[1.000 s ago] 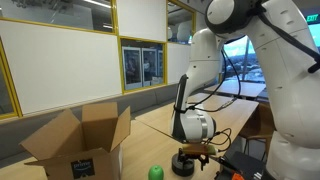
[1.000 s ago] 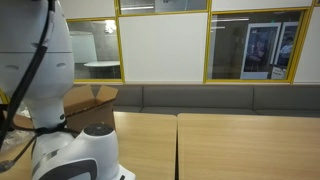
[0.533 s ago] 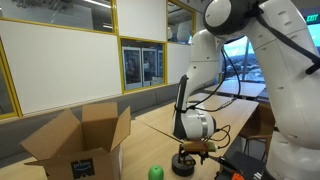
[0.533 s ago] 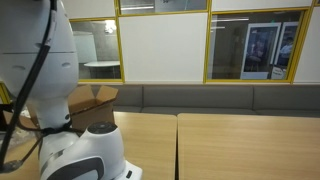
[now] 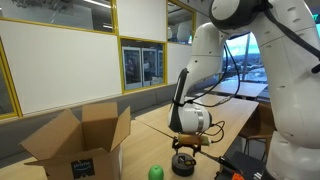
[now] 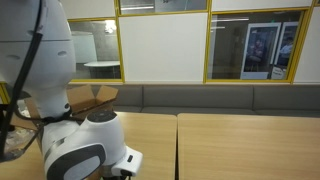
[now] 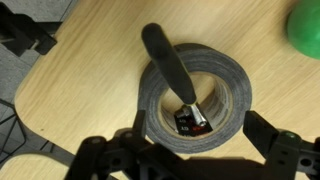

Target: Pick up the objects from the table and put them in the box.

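1 cardboard box (image 5: 75,141), 1 blk tape roll (image 7: 239,92), 1 grn ball (image 5: 156,173).

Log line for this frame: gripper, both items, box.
gripper: open, over tape roll | roll: on table | green ball: on table beside roll | box: flaps open, neither item in

The arm (image 5: 212,45) is formed of glossy white rounded shells, black cables (image 5: 228,68) are looped beside its wrist (image 5: 192,120), and a black end effector (image 5: 186,147) is fitted below that wrist.

Even indoor daylight — wrist view's near edges perhaps slightly blurred.
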Tool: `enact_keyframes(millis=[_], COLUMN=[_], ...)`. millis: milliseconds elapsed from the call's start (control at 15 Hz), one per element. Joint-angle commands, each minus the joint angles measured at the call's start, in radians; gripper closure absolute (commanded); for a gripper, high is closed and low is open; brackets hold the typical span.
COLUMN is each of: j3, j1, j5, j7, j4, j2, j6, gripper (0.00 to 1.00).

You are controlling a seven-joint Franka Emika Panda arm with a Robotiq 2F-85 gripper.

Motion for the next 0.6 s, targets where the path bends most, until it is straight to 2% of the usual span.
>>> enact_keyframes(millis=[0, 533], j3=[0.095, 0.242], j1=[-0.093, -0.248], j5=[0.011, 0.012], j7=[-0.028, -0.088], j4=[0.004, 0.004], j2=[-0.044, -0.015], j6=[-0.018, -0.086], gripper=[0.00, 0.00])
